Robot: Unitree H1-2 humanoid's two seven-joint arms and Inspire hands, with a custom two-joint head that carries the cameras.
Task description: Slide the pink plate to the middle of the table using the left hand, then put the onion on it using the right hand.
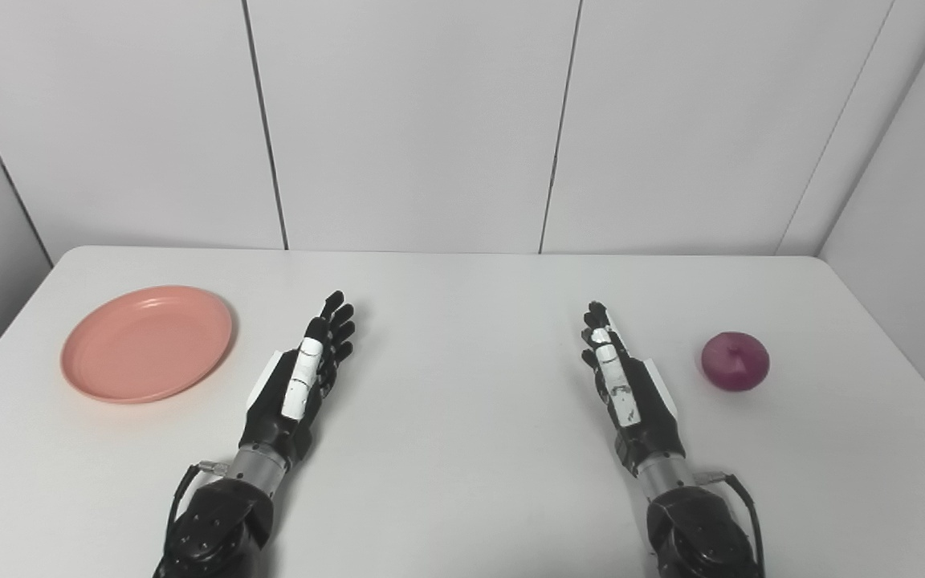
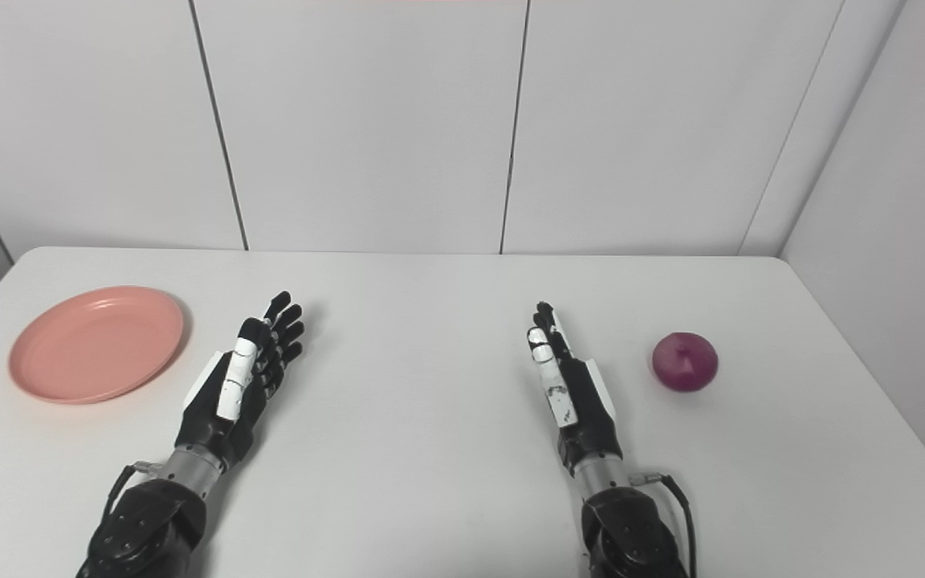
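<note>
White table (image 1: 462, 482): pink plate (image 1: 147, 343) flat far left, onion (image 1: 735, 361) right, both hands spread, empty.

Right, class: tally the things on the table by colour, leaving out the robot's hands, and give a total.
Pink: 1, the plate
Purple: 1, the onion
Total: 2

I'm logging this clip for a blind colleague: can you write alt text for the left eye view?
Two black robot hands, the left hand and the right hand, lie open and apart on a white table, holding nothing. A pink plate sits empty at the table's left side, and a purple onion sits at the right, just beyond the right hand.
</note>
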